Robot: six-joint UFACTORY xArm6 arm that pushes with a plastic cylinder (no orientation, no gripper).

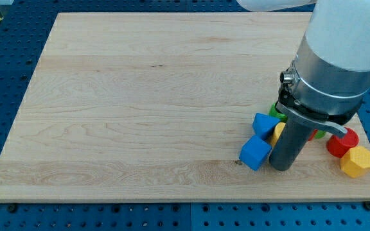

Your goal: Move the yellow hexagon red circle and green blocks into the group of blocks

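My tip [281, 167] rests on the board at the view's lower right, just right of a blue block [255, 153]. A second blue block [264, 124] sits above it. A yellow block [277, 132] shows partly between that blue block and the rod. A green block [277, 110] peeks out behind the arm, mostly hidden. A sliver of a red block [313, 134] shows right of the rod. The red circle [341, 142] lies further right, touching the yellow hexagon [357, 161] near the board's right edge.
The wooden board [140, 96] lies on a blue perforated table [5, 77]. The arm's wide grey and white body [339, 58] hangs over the board's right side and hides part of the cluster.
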